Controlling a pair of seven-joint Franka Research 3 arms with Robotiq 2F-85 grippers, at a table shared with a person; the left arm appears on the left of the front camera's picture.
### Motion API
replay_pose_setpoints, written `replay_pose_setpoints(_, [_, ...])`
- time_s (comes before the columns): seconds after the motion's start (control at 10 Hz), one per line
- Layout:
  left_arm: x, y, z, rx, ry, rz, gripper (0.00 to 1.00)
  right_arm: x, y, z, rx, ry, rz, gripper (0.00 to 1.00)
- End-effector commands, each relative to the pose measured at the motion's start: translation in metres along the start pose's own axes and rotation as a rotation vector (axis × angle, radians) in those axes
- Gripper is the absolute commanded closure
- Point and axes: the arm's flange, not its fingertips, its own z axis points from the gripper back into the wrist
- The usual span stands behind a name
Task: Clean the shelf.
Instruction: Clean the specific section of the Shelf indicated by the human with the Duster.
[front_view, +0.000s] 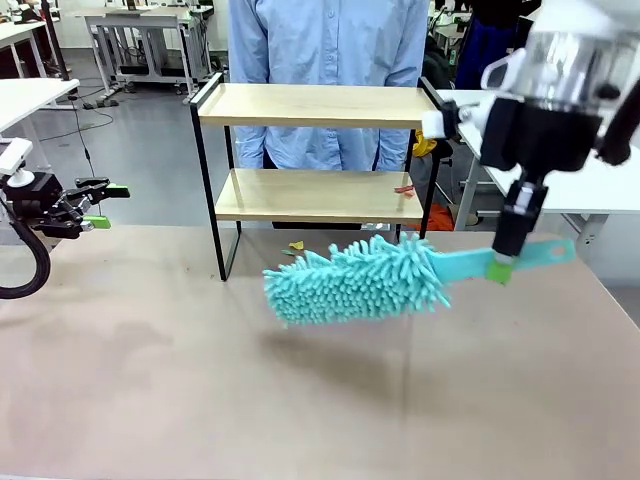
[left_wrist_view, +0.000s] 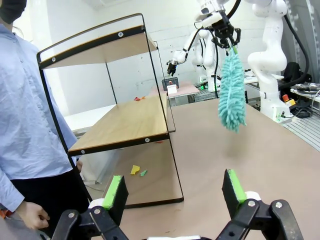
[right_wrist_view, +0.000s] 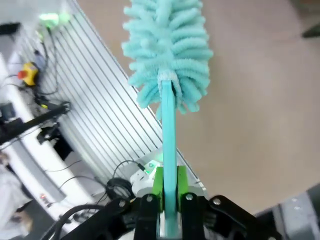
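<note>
The shelf (front_view: 310, 104) stands at the far side of the bench (front_view: 300, 400), a little left of the middle, with a person (front_view: 325, 40) in a light blue shirt just behind it. Both of its wooden boards lie level in the black frame.

A red scrap (front_view: 404, 188) lies near the right end of the shelf's lower board. On the bench under the shelf lies a yellow scrap (left_wrist_view: 135, 170), with a green scrap (left_wrist_view: 144, 173) just beside it.

The right tool (front_view: 502, 262) is in front of the shelf and off its right end. It points down and is pinching the flat handle of a teal duster (front_view: 360, 280). The handle end sticks out past the tool, away from the shelf. The fluffy head reaches back toward the shelf's front and is held above the bench, clear of the frame.

The left tool (front_view: 100, 205) is well off the shelf's left side, at about the height of the lower board. Its green pads are spread wide with nothing between them, facing the shelf's end.
</note>
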Motion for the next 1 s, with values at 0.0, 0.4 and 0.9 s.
replay_pose_setpoints(0.0, [0.004,0.000,-0.001,-0.003,-0.001,-0.004,0.00,-0.021,-0.018,-0.021,-0.006,-0.030,0.009,0.87])
replay_pose_setpoints(0.4, [0.004,0.000,-0.001,-0.003,-0.001,-0.004,0.00,-0.050,-0.053,-0.059,0.036,-0.087,-0.002,0.87])
replay_pose_setpoints(0.9, [0.004,0.000,-0.001,-0.003,-0.001,-0.004,0.00,-0.052,-0.058,-0.067,0.054,-0.069,-0.034,0.87])
